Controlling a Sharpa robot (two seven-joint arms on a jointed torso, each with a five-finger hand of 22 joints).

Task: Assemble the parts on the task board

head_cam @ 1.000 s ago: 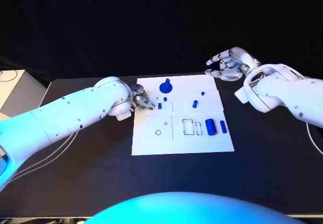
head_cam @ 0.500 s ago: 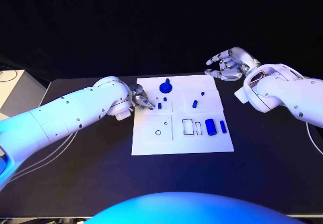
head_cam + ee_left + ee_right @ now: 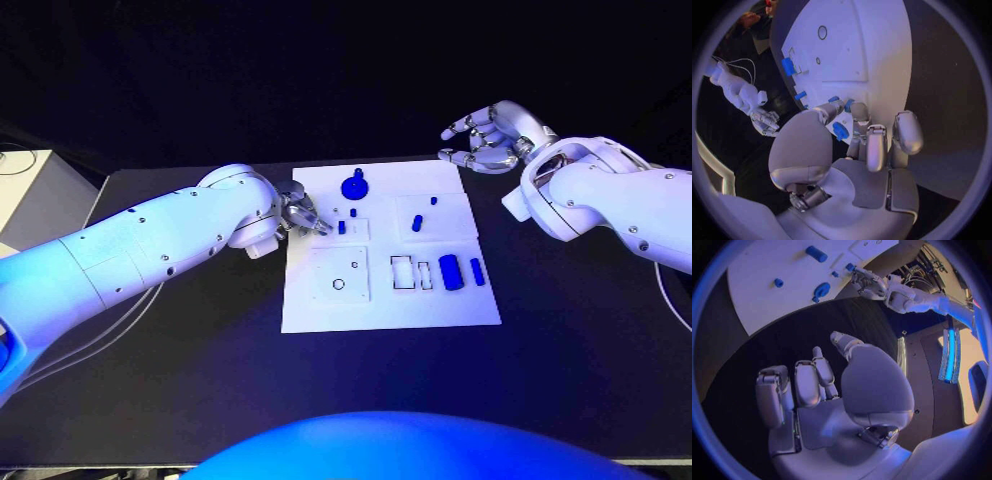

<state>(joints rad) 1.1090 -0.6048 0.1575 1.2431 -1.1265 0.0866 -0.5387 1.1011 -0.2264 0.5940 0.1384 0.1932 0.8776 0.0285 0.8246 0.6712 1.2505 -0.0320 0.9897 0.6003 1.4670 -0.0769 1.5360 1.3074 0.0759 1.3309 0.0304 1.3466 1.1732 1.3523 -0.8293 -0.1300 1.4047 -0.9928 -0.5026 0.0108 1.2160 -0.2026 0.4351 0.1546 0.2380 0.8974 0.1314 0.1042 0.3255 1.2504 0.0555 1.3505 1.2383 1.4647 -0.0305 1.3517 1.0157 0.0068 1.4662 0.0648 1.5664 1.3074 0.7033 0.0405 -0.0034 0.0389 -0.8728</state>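
Fingers (image 3: 309,222) of the left hand (image 3: 299,215) are curling in at the board's left edge, their tips reaching toward a small blue peg (image 3: 340,227) there; whether they are actually pinching it, I cannot tell from either the head view or the left wrist view, where blue pieces (image 3: 841,131) are sitting right at the fingertips (image 3: 835,107). Over past the board's far right corner, the right hand (image 3: 490,137) is hovering above the table (image 3: 173,380), its fingers (image 3: 464,128) loosely spread and curved, holding nothing.

Going by size, the black table is carrying the white board (image 3: 378,310) at its middle. On the board, the disc with a knob (image 3: 353,186) is sitting near the far edge, left of centre. A blue cylinder (image 3: 450,270) is lying toward the board's right side, with a thinner bar (image 3: 477,270) just beside it, nearer the right edge. Two small pins (image 3: 417,222) are resting in the raised square right of the board's centre, one (image 3: 433,201) farther back. Another tiny peg (image 3: 353,212) is sitting just beyond the one at the left fingertips.
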